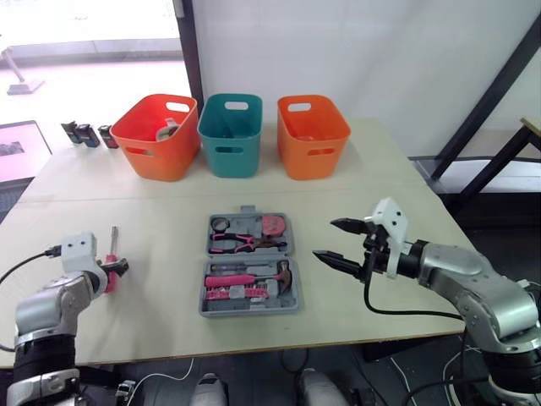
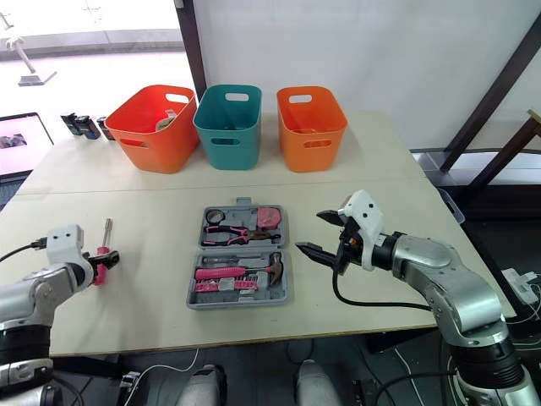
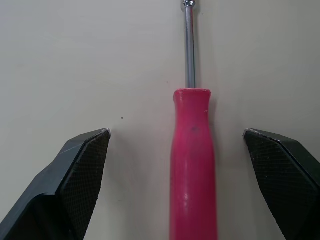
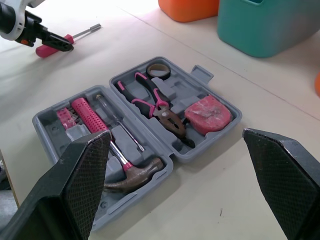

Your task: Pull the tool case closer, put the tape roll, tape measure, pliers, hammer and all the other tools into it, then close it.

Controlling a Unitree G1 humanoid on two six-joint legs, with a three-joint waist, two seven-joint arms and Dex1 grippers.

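Tool case (image 1: 250, 258) sits open mid-table with hammer (image 4: 135, 175), pliers (image 4: 155, 102), tape measure (image 4: 207, 114) and tape roll (image 4: 158, 70) seated, I think, so I've yet to pack the pink screwdriver (image 3: 194, 165), lying ungrasped inside my wide-spread left gripper (image 3: 176, 134), then shut the lid, right gripper (image 1: 323, 238) gaping empty beside the case.

— That tool case (image 1: 249, 298), grey all over?
— Grey, yes. The pliers (image 1: 243, 244) are pink and black, the tape measure (image 1: 273, 225) pink, the hammer (image 1: 254, 279) pink-handled.
— And the screwdriver (image 3: 194, 170)?
— Pink handle, silver shaft. The bench (image 1: 152, 194) is pale beige. The left end effector (image 1: 118, 268) has black pads (image 3: 85, 170), cross-hatched.
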